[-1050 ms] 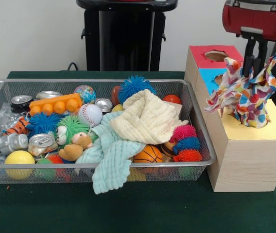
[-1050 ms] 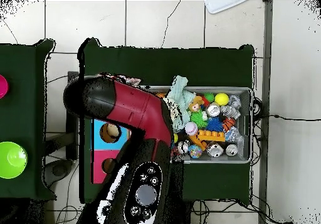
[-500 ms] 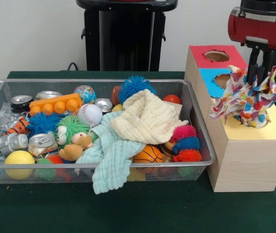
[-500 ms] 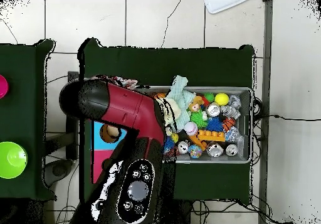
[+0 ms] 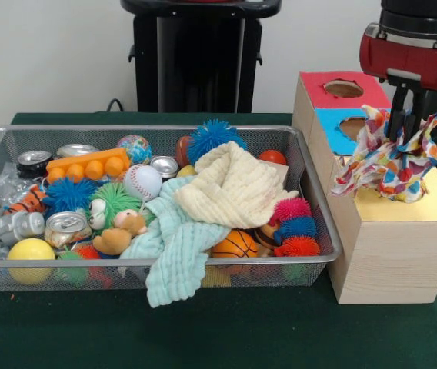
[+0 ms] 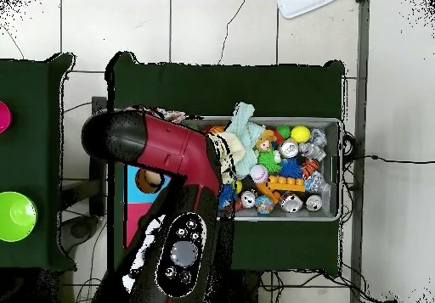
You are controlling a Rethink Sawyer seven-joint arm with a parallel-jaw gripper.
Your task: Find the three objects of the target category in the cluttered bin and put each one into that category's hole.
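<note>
Nearest, the bin [image 5: 311,231] is crowded, a cream cloth [image 5: 234,188] lying on the pile and a mint one [image 5: 174,246] spilling over its front rim. Beyond, the gripper [image 5: 405,115] stands clamped on the patterned cloth [image 5: 391,157], half-stuffed in the yellow hole (its rim hidden) of the box [image 5: 391,257]. Push straight down before letting go; open room lies above, the bin's wall close beside.

Table [image 5: 226,330] with dark green cloth carries two things: wire mesh bin [image 5: 126,273] on the left, full of clutter, and wooden sorting box [image 5: 391,257] just beside it on the right, near edges roughly level.
</note>
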